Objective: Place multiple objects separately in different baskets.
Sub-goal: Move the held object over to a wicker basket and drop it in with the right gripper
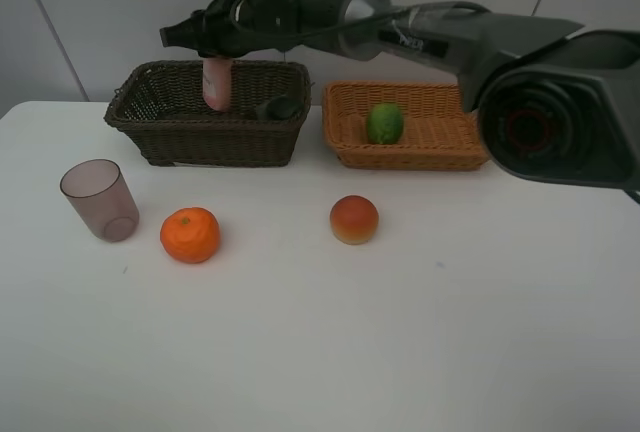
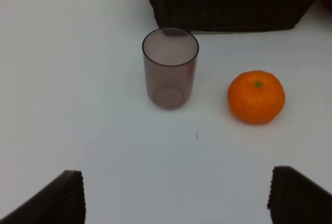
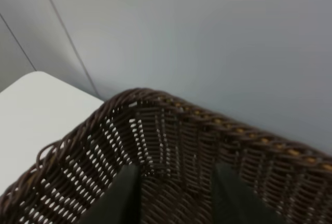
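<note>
My right arm reaches across to the dark brown basket (image 1: 200, 142), and its gripper (image 1: 216, 50) is shut on the top of the upright pink bottle (image 1: 217, 87), which hangs inside the basket. The black bottle (image 1: 278, 108) lies in that basket. The green fruit (image 1: 385, 123) sits in the light tan basket (image 1: 345, 152). On the table stand the purplish cup (image 1: 98, 200), the tangerine (image 1: 190, 235) and the orange-red fruit (image 1: 354, 219). My left gripper (image 2: 176, 198) is open, short of the cup (image 2: 170, 68) and tangerine (image 2: 256, 97). The right wrist view shows the gripper (image 3: 179, 193) over the basket wall (image 3: 171, 130), the bottle hidden.
The two baskets stand side by side along the back of the white table, close to the grey wall. The dark basket (image 2: 233, 6) lies just beyond the cup in the left wrist view. My right arm's large body (image 1: 560, 102) hovers over the tan basket's right end.
</note>
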{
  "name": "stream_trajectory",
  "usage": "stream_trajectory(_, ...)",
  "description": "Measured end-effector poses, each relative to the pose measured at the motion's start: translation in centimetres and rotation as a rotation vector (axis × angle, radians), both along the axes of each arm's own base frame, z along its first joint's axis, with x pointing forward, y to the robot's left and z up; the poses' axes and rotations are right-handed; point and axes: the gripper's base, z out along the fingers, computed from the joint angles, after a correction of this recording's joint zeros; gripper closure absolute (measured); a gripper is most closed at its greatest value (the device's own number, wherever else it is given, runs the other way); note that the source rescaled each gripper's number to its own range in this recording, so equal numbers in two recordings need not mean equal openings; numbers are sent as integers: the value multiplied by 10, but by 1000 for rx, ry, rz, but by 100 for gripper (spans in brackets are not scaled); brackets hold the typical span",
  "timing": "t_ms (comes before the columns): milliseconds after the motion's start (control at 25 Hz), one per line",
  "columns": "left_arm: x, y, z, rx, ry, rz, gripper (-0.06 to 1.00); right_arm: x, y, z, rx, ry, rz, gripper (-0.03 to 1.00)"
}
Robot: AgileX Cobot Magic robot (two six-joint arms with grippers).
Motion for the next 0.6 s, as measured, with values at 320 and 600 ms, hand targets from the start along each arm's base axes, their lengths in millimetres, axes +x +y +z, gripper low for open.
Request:
stream_trajectory(320, 0, 0, 0, 0, 0, 0, 3, 5, 5, -44, -8, 36, -2, 96)
stream_trajectory(600, 0, 0, 0, 0, 0, 0, 3, 5, 5, -49, -8, 37, -2, 96)
